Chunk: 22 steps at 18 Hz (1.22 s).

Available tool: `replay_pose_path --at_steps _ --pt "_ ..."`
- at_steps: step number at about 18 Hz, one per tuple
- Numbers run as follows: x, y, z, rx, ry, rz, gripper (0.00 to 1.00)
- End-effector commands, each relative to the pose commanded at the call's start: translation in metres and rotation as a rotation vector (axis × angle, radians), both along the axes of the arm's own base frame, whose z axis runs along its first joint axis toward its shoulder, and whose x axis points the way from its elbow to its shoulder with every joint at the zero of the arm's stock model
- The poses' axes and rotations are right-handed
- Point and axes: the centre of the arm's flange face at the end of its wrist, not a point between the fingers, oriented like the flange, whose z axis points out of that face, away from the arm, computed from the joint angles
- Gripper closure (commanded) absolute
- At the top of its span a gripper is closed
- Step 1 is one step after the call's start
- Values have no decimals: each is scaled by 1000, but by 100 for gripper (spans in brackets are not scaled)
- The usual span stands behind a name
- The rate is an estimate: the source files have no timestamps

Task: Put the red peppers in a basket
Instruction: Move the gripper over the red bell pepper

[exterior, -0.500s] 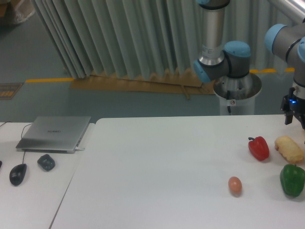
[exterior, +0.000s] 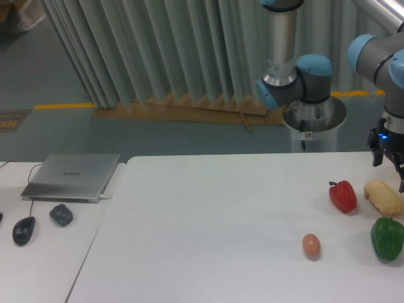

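The glossy red bell pepper (exterior: 343,196) lies on the white table (exterior: 221,221) at the right. My gripper (exterior: 389,172) hangs at the right edge of the view, above and to the right of the pepper and just over the yellowish bread-like item (exterior: 382,197). Its dark fingers (exterior: 377,156) stand apart with nothing between them; part of it is cut off by the frame edge. No basket shows in this view.
A green bell pepper (exterior: 387,237) lies at the right front, and a brown egg (exterior: 311,245) is left of it. On the adjoining left table are a closed laptop (exterior: 72,176), a black mouse (exterior: 24,230) and a small dark object (exterior: 61,214).
The gripper has shifted slightly to the left and a little down. The pepper and the other items have not moved.
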Motion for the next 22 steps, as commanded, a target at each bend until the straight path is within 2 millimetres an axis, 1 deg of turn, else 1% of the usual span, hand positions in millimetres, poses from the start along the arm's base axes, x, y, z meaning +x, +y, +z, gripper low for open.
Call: replay_pose_path --at_steps 6,10,12,13,14,15,16,18,20,21,22 --pt "1 -2 -1 -4 -1 3 0" --pt "2 -1 -1 -1 0 89 0" --pt "1 1 1 17 15 254 0" --pt "3 4 -1 23 17 352 0" --pt "13 9 -11 7 9 482 0" --pt "19 5 -29 25 24 662 0" --pt "22 3 -43 34 31 743 0" --pt "33 -3 -68 -17 10 776 0" --pt "39 -8 -79 -61 -21 797 0" --pt "41 -10 -79 -75 -31 819 0" --pt "43 -11 -73 -83 -37 842 0"
